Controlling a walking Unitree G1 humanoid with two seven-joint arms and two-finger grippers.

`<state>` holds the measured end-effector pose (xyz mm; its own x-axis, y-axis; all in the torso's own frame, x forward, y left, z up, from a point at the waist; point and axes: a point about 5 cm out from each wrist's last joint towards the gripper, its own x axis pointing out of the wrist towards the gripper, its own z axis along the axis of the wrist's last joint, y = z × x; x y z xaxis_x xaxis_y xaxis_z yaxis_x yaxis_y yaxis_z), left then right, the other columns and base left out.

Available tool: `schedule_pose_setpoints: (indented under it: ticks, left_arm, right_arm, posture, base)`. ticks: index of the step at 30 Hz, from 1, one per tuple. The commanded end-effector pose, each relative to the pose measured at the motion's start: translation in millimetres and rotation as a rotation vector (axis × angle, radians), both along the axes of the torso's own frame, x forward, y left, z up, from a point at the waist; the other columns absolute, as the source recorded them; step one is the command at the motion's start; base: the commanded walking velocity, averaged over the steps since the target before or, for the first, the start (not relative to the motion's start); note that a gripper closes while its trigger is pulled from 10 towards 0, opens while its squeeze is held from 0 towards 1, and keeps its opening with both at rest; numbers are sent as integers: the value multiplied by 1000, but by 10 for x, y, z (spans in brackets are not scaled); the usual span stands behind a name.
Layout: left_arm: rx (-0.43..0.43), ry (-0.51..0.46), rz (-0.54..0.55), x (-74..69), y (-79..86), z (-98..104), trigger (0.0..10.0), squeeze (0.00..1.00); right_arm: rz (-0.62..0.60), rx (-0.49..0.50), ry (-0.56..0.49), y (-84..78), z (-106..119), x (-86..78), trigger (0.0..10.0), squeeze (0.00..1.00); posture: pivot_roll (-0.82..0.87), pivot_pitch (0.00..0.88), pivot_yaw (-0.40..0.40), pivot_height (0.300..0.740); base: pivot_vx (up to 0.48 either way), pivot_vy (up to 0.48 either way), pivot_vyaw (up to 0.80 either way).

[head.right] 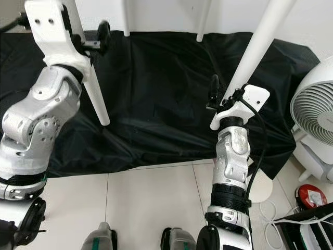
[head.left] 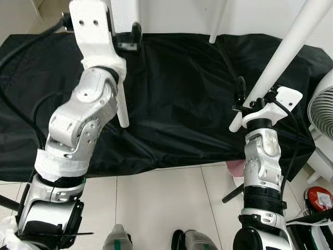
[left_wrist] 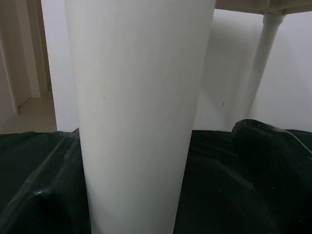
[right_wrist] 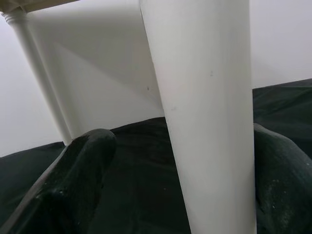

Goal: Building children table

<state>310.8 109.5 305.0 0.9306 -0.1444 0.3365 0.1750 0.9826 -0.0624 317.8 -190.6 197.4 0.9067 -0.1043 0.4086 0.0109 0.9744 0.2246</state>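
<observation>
The tabletop is cut off; both near legs' tops leave frame.

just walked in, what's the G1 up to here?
It is handling a white children's table over a black cloth spread on another table. The left gripper is at one white table leg, and the right gripper is at another white leg; each wrist view shows its leg between the black fingers. Both near legs slant, with their lower ends over the cloth. Two far legs show at the back. A white fan stands on the robot's right.
</observation>
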Motion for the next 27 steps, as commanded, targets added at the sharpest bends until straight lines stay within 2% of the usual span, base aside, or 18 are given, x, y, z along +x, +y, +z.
schedule_pose_setpoints:
  ticks: [1, 7, 11, 16, 20, 27]
  left_arm:
    - [145, -29, -356, -131, -205, -111, 10000, 0]
    - [185, -42, -303, -156, -136, -167, 10000, 0]
    - [174, -41, -201, -292, 80, -295, 10000, 0]
    - [174, -40, -132, -393, 261, -390, 10000, 0]
    - [165, -36, -108, -432, 315, -431, 10000, 0]
    - [188, -36, -118, -580, 350, -571, 10000, 0]
  right_arm:
    - [96, -16, 23, 172, -89, -25, 10000, 0]
    - [88, -51, 5, 144, -101, -81, 10000, 0]
    - [24, -65, 6, 14, -167, -345, 10000, 0]
    - [34, -74, 2, 25, -186, -454, 10000, 0]
    - [27, -74, 3, 25, -194, -485, 10000, 0]
    - [38, -73, 16, 56, -223, -589, 10000, 0]
  posture:
    - [125, 71, -45, 740]
    - [125, 72, -46, 740]
    - [117, 88, -35, 740]
    - [119, 95, -35, 740]
    - [120, 97, -37, 740]
    - [129, 100, -47, 740]
  base:
    - [0, 0, 0]
    - [0, 0, 0]
    - [0, 0, 0]
    - [0, 0, 0]
    - [0, 0, 0]
    - [0, 0, 0]
